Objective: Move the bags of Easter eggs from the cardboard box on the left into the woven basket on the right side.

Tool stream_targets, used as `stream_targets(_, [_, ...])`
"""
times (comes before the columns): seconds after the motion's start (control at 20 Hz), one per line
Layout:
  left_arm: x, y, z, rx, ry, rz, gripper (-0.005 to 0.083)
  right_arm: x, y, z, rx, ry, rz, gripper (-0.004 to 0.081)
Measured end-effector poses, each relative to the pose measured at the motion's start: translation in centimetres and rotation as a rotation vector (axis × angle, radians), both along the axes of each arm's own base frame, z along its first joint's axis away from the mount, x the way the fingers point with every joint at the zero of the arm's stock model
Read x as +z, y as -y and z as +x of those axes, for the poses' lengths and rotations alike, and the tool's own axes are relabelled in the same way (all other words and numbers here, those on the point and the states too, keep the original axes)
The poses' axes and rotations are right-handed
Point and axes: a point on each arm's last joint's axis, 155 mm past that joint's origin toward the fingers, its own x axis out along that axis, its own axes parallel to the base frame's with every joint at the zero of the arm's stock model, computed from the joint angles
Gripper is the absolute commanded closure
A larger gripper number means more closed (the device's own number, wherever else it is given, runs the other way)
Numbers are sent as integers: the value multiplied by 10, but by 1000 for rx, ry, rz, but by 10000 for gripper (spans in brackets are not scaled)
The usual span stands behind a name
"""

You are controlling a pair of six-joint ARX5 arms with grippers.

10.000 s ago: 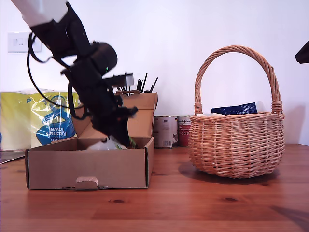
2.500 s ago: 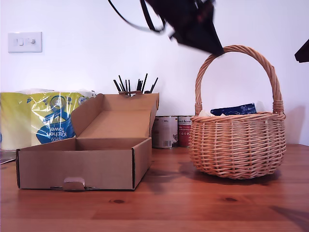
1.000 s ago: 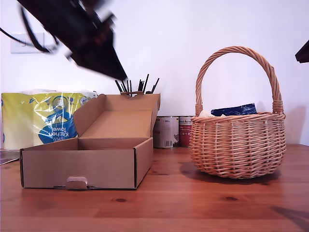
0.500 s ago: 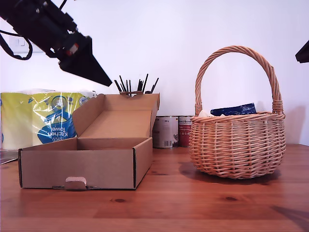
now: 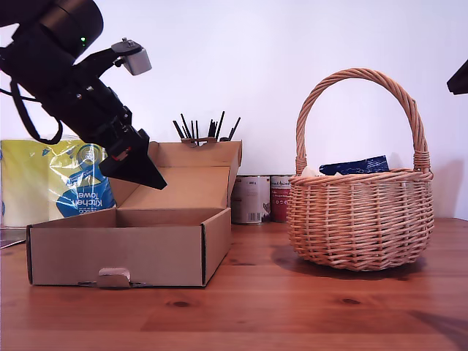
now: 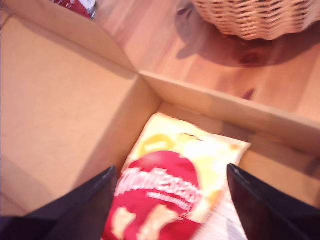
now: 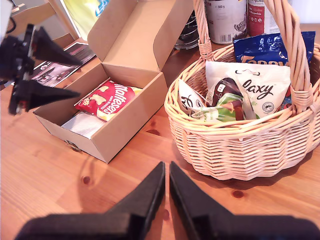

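Note:
My first gripper (image 5: pixel 142 172) hangs open just above the cardboard box (image 5: pixel 117 252) at the exterior view's left, its jaws wide apart over a red-orange bag (image 6: pixel 170 175) lying inside. The second wrist view shows that bag (image 7: pixel 107 100) beside a pale silvery packet (image 7: pixel 87 125) in the box, and my first gripper (image 7: pixel 75 76) over them. The woven basket (image 5: pixel 358 219) holds a white Galaxy bag (image 7: pixel 255 87), a dark blue bag (image 7: pixel 265 47) and a white-green-red bag (image 7: pixel 215 107). My second gripper (image 7: pixel 167 172) is shut and empty, hovering over the table in front of the basket.
A yellow-and-blue kitchen towel pack (image 5: pixel 44 183) stands behind the box. Two tins (image 5: pixel 250 199) and a pot of black sticks (image 5: pixel 201 131) sit between box and basket at the back. A dark arm part (image 5: pixel 459 79) shows at the exterior view's right edge.
The first arm swung from above the basket handle to the exterior view's left and came down towards the box. The box sits a little further left than before.

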Motion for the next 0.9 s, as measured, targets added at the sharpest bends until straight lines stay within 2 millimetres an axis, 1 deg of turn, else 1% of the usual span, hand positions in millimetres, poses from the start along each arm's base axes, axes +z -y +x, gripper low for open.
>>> stream_targets(0.15, [-4, -11, 16, 34, -63, 27, 95, 0, 0, 0, 0, 0, 0, 782])
stream_targets(0.3, [-24, -22, 23, 60, -177, 68, 97, 0, 0, 0, -1, 0, 1, 782])
stream_targets(0.45, [-44, -27, 26, 64, -276, 110, 97, 0, 0, 0, -1, 0, 1, 782])
stream_targets(0.6, [-56, -31, 35, 64, -309, 142, 97, 0, 0, 0, -1, 1, 1, 782])
stream_targets(0.9, [-87, -47, 33, 83, -374, 228, 97, 0, 0, 0, -1, 0, 1, 782])
